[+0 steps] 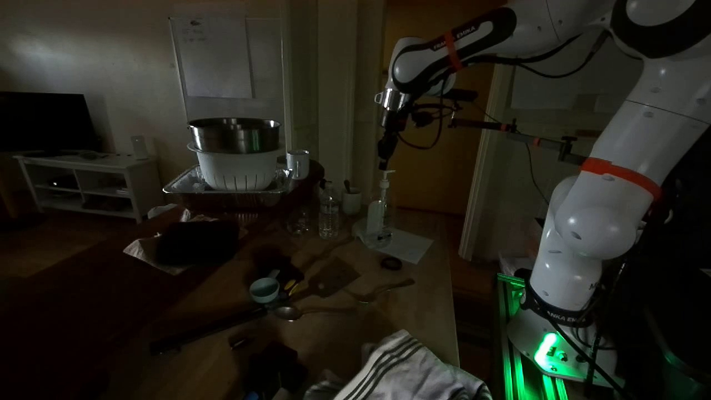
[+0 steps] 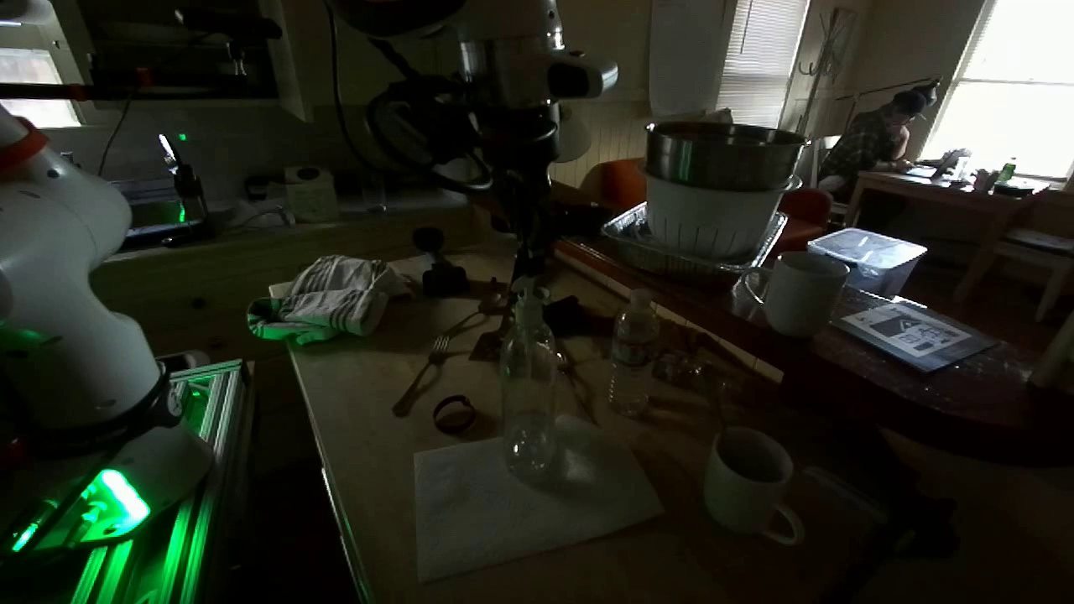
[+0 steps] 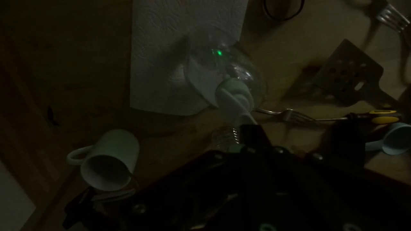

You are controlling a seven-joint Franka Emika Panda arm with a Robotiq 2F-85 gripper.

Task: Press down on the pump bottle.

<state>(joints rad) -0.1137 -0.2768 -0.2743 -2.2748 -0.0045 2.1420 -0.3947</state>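
White is the pump head (image 1: 384,183) and transparent is the body of the pump bottle (image 2: 529,394), which stands upright on a paper towel (image 2: 470,520), near one edge of this paper. Directly above the bottle is the pincer (image 1: 383,165), pointing downward; its jaws seem to be brought together, and I see nothing held between them. Its lower end is at the top of the pump head or only a little over it; from these views I cannot tell if they touch. As I judge, the aligning is done and the pressing itself is left, because the pump head appears to stand at its full height. Next, probably, the pincer must push straight down, without tipping the bottle, and then rise. The bottle and its paper are on a wooden worktop (image 2: 365,386), poorly lit. Just beside the bottle, not touching, is a dark ring (image 2: 454,428); near the bottle also stand a water bottle (image 2: 633,361) and a white mug (image 2: 747,495), and somewhat farther from it lie a perforated spatula (image 3: 350,73) and a striped cloth (image 2: 336,298). Well apart from the bottle, a metal pot (image 1: 233,136) rests on a white colander (image 1: 236,169). Farthest from it, in the half-dark, is a television (image 1: 47,122), and also a person (image 2: 868,143) near a bright window (image 2: 1011,101).
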